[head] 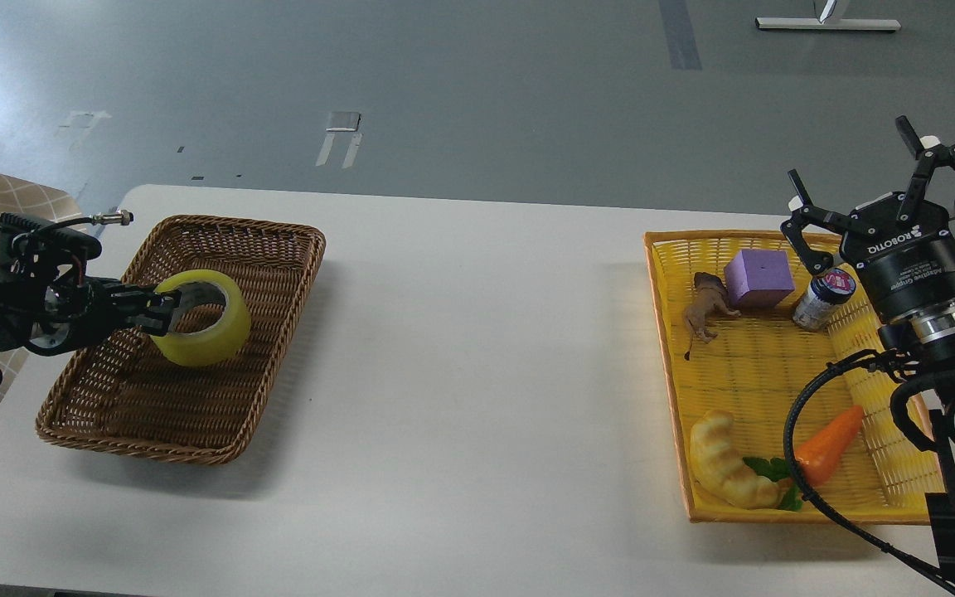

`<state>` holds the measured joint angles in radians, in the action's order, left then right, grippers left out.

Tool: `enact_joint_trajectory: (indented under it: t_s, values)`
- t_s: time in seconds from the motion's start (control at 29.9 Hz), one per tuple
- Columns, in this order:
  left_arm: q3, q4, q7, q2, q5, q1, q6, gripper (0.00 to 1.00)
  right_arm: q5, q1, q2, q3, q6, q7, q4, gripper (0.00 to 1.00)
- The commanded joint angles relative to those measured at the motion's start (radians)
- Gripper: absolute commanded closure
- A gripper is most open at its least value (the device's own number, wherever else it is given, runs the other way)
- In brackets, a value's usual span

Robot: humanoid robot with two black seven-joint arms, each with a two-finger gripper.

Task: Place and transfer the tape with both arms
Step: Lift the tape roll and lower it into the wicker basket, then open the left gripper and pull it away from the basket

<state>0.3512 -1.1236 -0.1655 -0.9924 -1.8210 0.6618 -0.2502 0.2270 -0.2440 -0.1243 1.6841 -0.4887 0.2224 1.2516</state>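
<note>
Head view shows the left pincer clamped on the near wall of the tape, which sits tilted over the brown wicker basket, inside its left rim; the right pincer hangs spread wide and holding nothing above the far right corner of the yellow tray; between basket and tray the white counter lies bare, both containers well apart.

White "ROBOTIQ" and "Adaptive Gripper" lettering on the right hand; jar label illegible.
</note>
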Motion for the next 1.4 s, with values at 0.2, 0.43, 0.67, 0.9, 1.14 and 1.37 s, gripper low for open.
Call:
enact_joint_trajectory:
  t_s: [0.2, 0.43, 0.67, 0.9, 1.14, 1.37]
  values:
    - [0.000, 0.002, -0.002, 0.000, 0.008, -0.044, 0.032, 1.00, 0.000, 0.000, 0.000, 0.000, 0.000, 0.000, 0.002, 0.00]
    - [0.005, 0.001, 0.000, -0.015, 0.019, -0.045, 0.037, 0.77, 0.000, 0.000, 0.002, 0.000, 0.000, 0.000, 0.000, 0.00]
    - [0.003, -0.007, -0.002, -0.019, 0.097, -0.044, 0.035, 0.36, 0.000, 0.000, 0.000, 0.000, 0.000, 0.000, 0.000, 0.00]
    - [0.012, -0.016, 0.000, -0.025, 0.108, -0.042, 0.032, 0.25, 0.000, 0.000, 0.002, 0.000, 0.000, 0.000, 0.000, 0.00]
    - [0.020, -0.022, -0.003, -0.063, 0.377, 0.051, 0.022, 0.05, 0.000, 0.000, 0.002, 0.000, 0.000, 0.000, 0.002, 0.00]
    - [0.040, -0.025, -0.080, -0.068, 0.716, 0.232, -0.044, 0.03, 0.000, -0.003, 0.000, 0.000, 0.000, 0.000, 0.005, 0.00]
